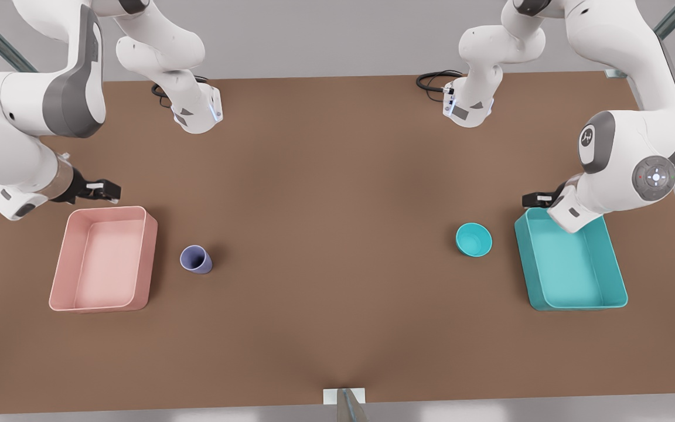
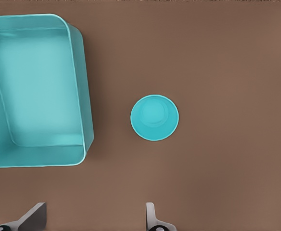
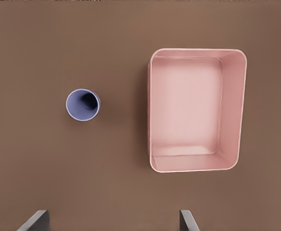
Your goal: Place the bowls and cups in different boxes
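Note:
The teal bowl stands upright on the brown table, just beside the teal box on the front view's right. My left gripper hovers open over that box's far corner, holding nothing. On the front view's left, the lavender cup stands upright close to the pale pink box. Beyond the pink box's far edge my right gripper is open and holds nothing. Both boxes have nothing in them.
Both arm bases stand at the back of the table with black cables beside them. A small white bracket sits at the front edge. A wide stretch of bare table lies between cup and bowl.

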